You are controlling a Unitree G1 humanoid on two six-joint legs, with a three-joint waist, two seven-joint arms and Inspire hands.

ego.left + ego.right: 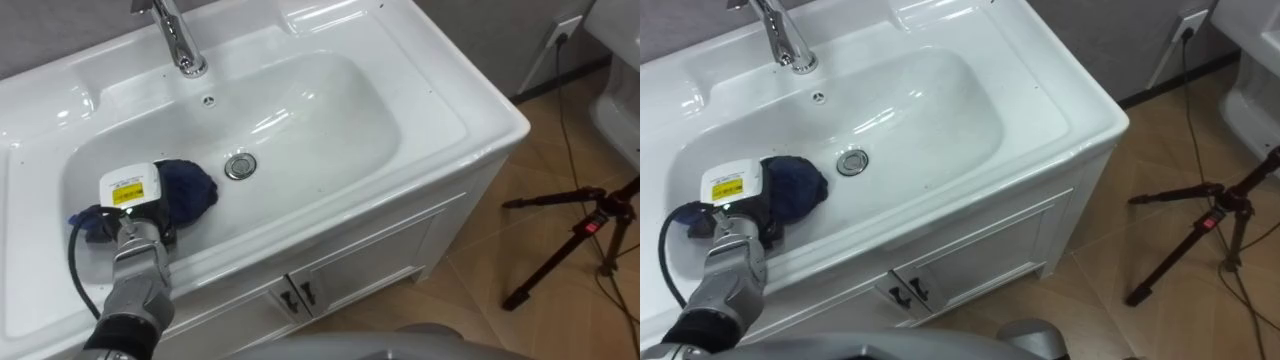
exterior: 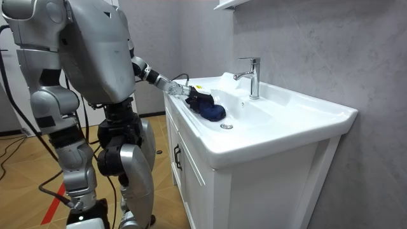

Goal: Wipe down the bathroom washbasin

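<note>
Basin [image 1: 320,100]: left hand [image 1: 132,198] on blue cloth [image 1: 190,188] nr drain [image 1: 240,166]; grip hidden, can't tell. Risk: cloth could slip free if you ease pressure.

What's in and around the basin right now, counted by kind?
Basin: 1
Faucet: 1
Drain: 1
Dark blue cloth, at the left hand: 1
Cabinet door handles: 2
Tripod on the floor: 1
Total: 7
</note>
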